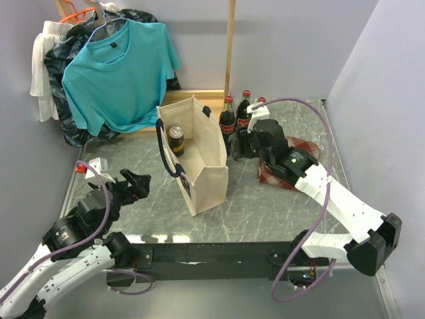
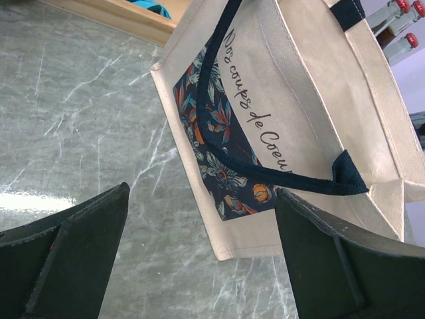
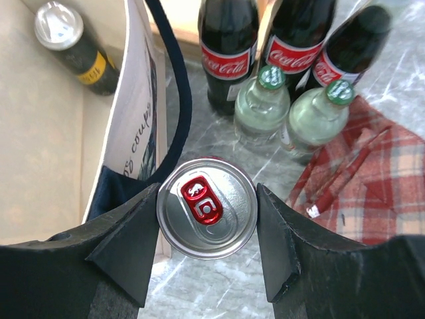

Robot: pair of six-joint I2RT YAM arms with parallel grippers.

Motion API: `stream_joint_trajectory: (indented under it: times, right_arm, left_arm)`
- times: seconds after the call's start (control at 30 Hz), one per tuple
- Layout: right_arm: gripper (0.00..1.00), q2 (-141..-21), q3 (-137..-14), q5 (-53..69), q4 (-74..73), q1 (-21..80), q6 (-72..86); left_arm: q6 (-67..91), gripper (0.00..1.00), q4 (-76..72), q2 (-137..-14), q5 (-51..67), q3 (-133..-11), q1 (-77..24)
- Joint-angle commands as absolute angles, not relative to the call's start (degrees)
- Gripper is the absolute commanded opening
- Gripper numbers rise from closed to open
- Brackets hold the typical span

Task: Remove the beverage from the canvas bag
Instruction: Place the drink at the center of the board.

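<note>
Hold the silver can (image 3: pixel 212 229) straight up in the right pincer (image 3: pixel 207 206), clamped on both its sides, just outside the canvas bag (image 3: pixel 60 139). Lower slowly to the tabletop (image 3: pixel 212 296), away from the dark handle (image 3: pixel 182 100) and the green-capped bottles (image 3: pixel 262 109). Leave the left pincer (image 2: pixel 201 222) wide apart, gripping nothing. Inside the bag, one dark can (image 3: pixel 73 43) with a yellow band.

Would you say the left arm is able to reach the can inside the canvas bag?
Probably yes, from above: the canvas bag gapes open above the can, and the left tool is open.
</note>
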State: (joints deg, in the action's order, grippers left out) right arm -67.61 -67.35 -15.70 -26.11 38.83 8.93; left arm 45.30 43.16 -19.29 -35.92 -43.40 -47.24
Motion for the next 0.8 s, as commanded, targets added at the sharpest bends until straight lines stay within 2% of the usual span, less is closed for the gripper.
stream_joint_trajectory:
  times: [0.0, 0.77]
  right_arm:
    - [0.0, -69.51, -69.87, -13.98, -20.65, 37.88, 7.82]
    - [0.0, -80.86, -76.99, -10.72, -21.89, 36.12, 5.98]
  left_arm:
    - [45.18, 0.96, 42.45, -20.13, -36.47, -43.86, -47.46]
    - [45.09, 0.96, 42.36, -20.83, -36.39, -43.86, -47.46]
